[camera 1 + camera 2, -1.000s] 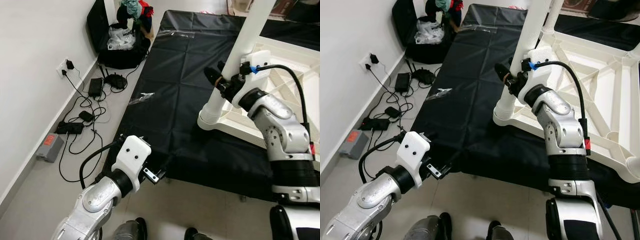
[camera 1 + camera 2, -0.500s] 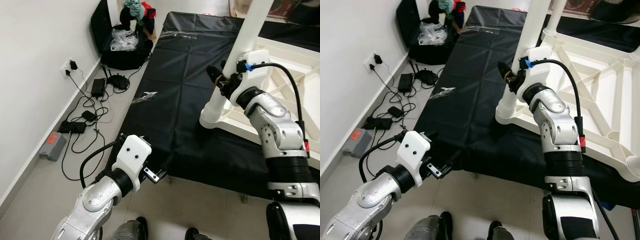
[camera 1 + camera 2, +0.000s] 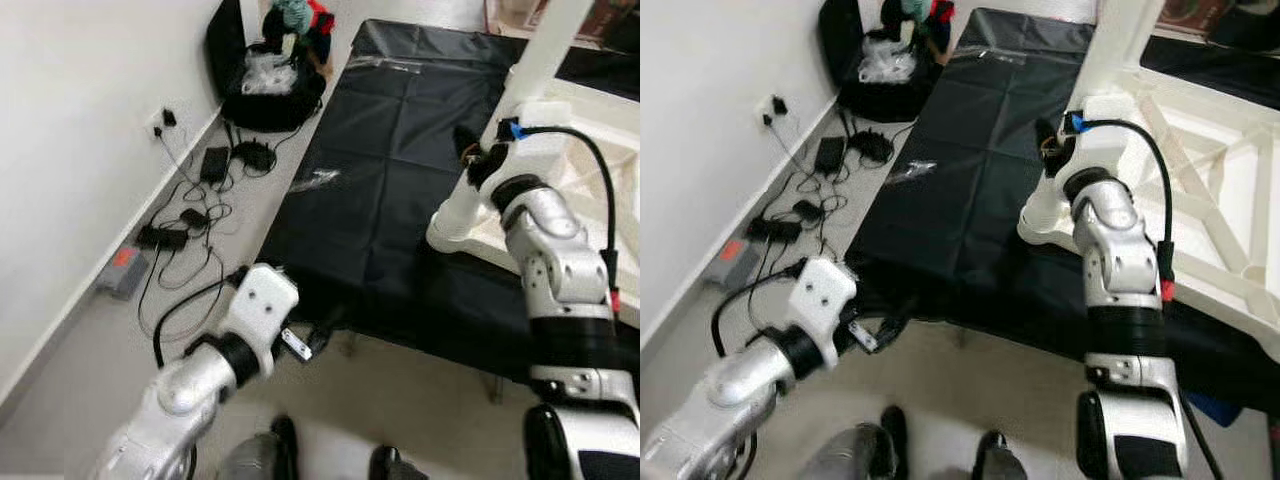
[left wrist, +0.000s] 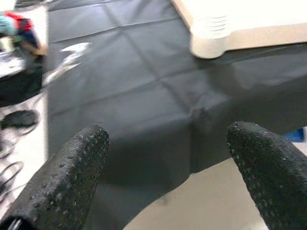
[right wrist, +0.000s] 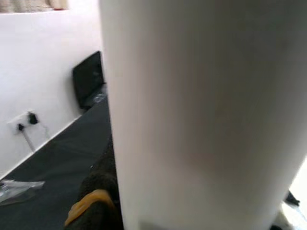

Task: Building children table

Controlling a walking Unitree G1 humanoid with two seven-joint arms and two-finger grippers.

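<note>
While my right gripper (image 3: pixel 468 158) presses against the white table leg (image 3: pixel 497 125), which stands upright in the corner socket of the upturned table frame (image 3: pixel 1200 190) on the black sheet (image 3: pixel 390 150), I cannot tell whether its fingers clasp the leg. My judgement: the leg is being seated or twisted home, and the next move calls for a firm hold and a steady turn without tipping the frame. My left gripper (image 4: pixel 168 163) hangs idle with fingers spread wide, low over the sheet's near edge. Along the wall lie cables and chargers (image 3: pixel 190 215) and a black bag (image 3: pixel 270 85); I'd keep my feet from those cables.
</note>
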